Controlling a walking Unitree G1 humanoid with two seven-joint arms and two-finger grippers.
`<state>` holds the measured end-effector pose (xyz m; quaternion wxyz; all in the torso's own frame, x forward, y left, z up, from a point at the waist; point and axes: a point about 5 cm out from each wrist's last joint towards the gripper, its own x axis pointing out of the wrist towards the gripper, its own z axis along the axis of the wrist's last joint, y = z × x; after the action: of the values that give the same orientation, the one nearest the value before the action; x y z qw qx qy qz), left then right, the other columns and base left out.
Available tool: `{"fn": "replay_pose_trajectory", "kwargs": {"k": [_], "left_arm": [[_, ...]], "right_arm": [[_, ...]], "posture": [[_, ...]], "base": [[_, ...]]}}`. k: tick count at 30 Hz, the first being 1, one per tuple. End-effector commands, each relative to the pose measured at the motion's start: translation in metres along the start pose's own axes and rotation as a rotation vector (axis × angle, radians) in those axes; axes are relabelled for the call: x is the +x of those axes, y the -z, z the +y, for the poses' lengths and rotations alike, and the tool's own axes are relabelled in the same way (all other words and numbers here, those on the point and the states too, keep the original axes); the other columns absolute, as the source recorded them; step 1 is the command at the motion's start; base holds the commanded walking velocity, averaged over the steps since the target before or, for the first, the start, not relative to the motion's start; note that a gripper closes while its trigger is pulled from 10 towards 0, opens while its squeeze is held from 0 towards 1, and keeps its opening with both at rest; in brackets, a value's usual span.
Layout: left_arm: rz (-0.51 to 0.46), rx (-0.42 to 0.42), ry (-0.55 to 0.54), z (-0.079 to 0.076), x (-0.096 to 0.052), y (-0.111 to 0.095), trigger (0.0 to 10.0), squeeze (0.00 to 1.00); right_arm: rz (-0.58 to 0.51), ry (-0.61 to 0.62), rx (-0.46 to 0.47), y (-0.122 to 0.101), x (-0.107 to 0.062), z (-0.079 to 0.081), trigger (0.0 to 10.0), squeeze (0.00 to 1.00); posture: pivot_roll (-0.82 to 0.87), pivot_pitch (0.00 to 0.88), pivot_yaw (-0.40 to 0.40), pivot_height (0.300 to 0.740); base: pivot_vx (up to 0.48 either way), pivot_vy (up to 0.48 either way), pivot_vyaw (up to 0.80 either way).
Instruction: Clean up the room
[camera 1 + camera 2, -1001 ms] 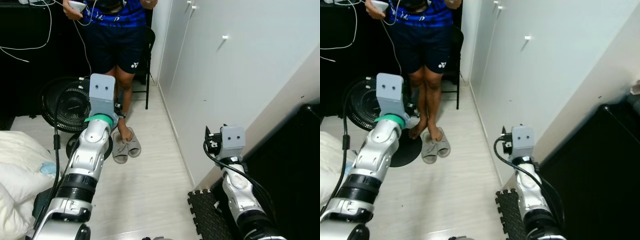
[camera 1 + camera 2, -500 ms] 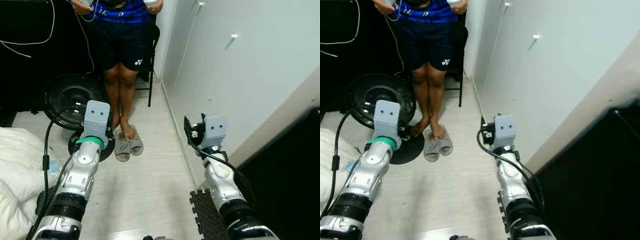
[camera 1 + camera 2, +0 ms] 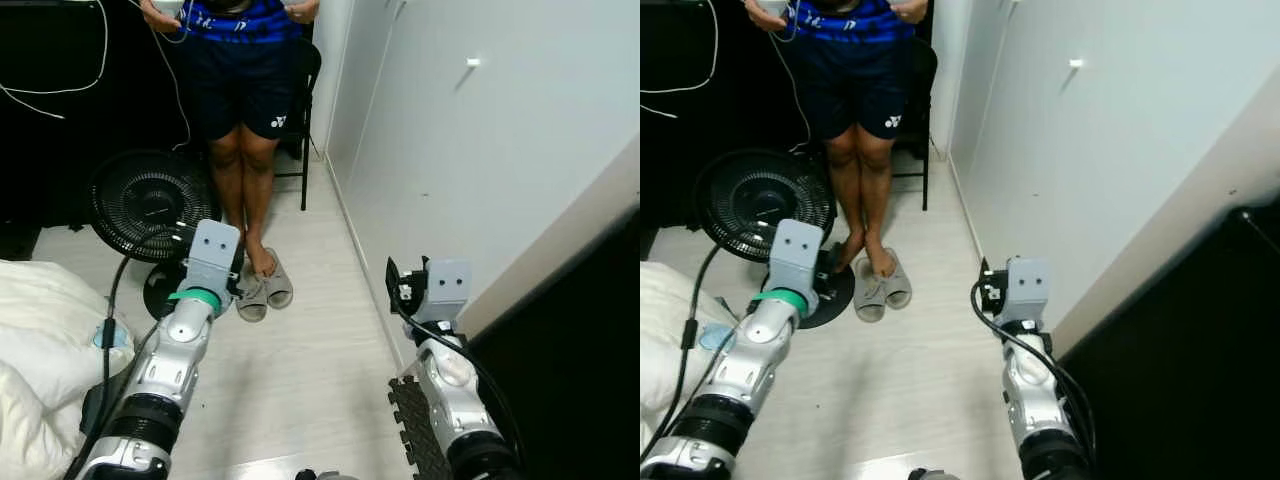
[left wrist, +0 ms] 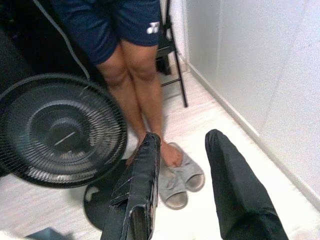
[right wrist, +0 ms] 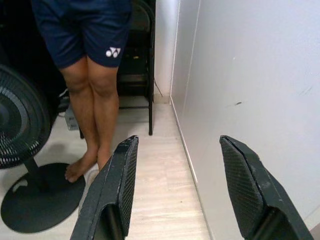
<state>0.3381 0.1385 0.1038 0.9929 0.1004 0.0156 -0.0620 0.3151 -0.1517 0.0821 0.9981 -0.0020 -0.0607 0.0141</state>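
Left wrist view shows my left end effector [image 4: 192, 185] spread open and empty above the pair of grey slippers [image 4: 181, 179] on the pale floor beside a person's bare feet [image 4: 170, 155], so I approach slowly, right end effector [image 5: 182, 187] also open.

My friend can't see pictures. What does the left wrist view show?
The left gripper is open, its two black fingers pointing at a pair of grey slippers on the pale floor. A person in dark shorts stands by them, one foot on a slipper, beside a black floor fan.
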Motion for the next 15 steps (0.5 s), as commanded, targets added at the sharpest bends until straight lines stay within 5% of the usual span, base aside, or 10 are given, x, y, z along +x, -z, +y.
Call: {"fn": "replay_pose_trajectory", "kwargs": {"k": [1,15], "left_arm": [[0.000,-0.001,0.004,-0.0005,-0.0009,0.0019,10.0,0.00],[-0.001,-0.002,-0.005,0.0006,-0.0016,0.0041,10.0,0.00]], "right_arm": [[0.011,-0.002,0.007,0.0020,-0.0022,0.0011,10.0,0.00],[0.011,-0.011,-0.005,0.0002,-0.0020,0.0032,10.0,0.00]], "posture": [[-0.05,0.027,0.030,0.740],[-0.05,0.036,0.028,0.740]], "base": [[0.000,0.000,0.00],[-0.021,0.000,0.00]]}}
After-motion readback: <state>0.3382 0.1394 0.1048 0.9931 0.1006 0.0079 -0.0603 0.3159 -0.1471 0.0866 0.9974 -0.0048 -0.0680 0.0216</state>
